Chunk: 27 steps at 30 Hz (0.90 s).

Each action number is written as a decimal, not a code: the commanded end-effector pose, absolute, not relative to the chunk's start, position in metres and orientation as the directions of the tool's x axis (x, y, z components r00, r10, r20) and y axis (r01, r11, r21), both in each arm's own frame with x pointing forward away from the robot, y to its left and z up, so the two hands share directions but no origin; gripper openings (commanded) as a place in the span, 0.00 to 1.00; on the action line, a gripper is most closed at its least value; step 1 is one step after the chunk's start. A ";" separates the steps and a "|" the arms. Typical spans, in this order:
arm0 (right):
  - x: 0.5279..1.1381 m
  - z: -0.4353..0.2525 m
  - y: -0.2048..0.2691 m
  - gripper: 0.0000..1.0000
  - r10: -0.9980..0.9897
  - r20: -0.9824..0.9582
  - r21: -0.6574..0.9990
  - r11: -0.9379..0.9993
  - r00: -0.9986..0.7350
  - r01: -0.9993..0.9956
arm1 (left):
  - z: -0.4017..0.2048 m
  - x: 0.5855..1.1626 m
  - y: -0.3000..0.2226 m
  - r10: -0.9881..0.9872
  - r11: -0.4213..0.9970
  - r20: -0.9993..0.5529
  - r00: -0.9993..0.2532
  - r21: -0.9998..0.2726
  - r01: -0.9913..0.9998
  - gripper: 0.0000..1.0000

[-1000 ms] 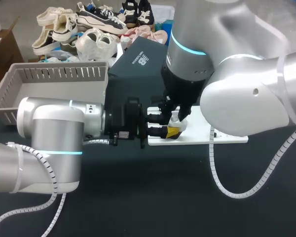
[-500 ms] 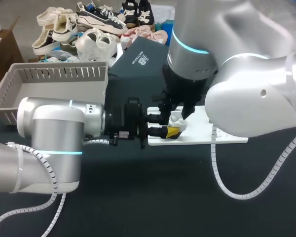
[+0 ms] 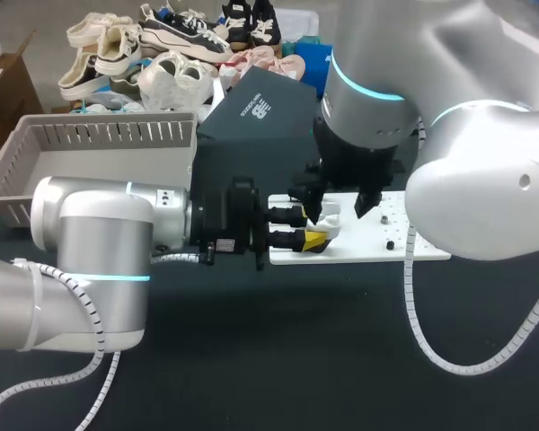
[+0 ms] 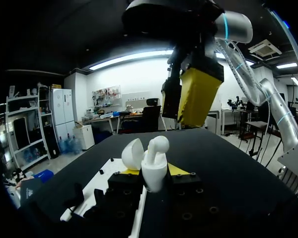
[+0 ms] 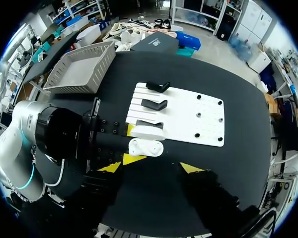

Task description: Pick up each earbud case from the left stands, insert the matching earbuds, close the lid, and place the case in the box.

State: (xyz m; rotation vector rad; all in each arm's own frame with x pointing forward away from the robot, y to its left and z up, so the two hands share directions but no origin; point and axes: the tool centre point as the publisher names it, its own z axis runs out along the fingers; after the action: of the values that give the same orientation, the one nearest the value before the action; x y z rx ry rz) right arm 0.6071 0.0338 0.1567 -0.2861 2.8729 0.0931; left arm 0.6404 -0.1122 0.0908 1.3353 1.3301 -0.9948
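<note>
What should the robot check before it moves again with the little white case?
1. Left tool shut on the earbud case: ok.
2. Lid open: ok.
3. Right tool open, nothing in it, above the case: ok.
4. Earbud sticking up from the case, pushed fully in: cannot tell.
5. Second earbud in the case: cannot tell.
6. Box waiting beside the left arm: ok.

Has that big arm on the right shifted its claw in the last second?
Yes. The right gripper has slid rightward along the white board, away from the earbud case held by the left gripper.
</note>
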 end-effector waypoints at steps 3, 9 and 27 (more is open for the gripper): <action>0.600 0.150 0.024 0.77 -0.172 -0.258 0.036 0.982 -0.951 -0.188 | 0.090 0.639 -0.113 0.202 0.070 -0.977 0.072 0.088 0.994 0.00; 0.601 0.145 0.021 0.79 -0.162 -0.240 0.036 0.984 -0.957 -0.175 | 0.090 0.639 -0.113 0.202 0.070 -0.977 0.072 0.088 0.994 0.00; 0.620 0.132 0.025 0.75 -0.153 -0.197 0.049 0.985 -0.968 -0.166 | 0.090 0.639 -0.113 0.202 0.070 -0.977 0.072 0.088 0.994 0.00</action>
State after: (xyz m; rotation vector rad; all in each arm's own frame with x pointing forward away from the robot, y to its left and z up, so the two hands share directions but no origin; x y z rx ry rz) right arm 0.6141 0.0215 0.1330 -0.2384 2.9252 0.1022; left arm 0.6404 -0.1122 0.0908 1.3352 1.3301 -0.9948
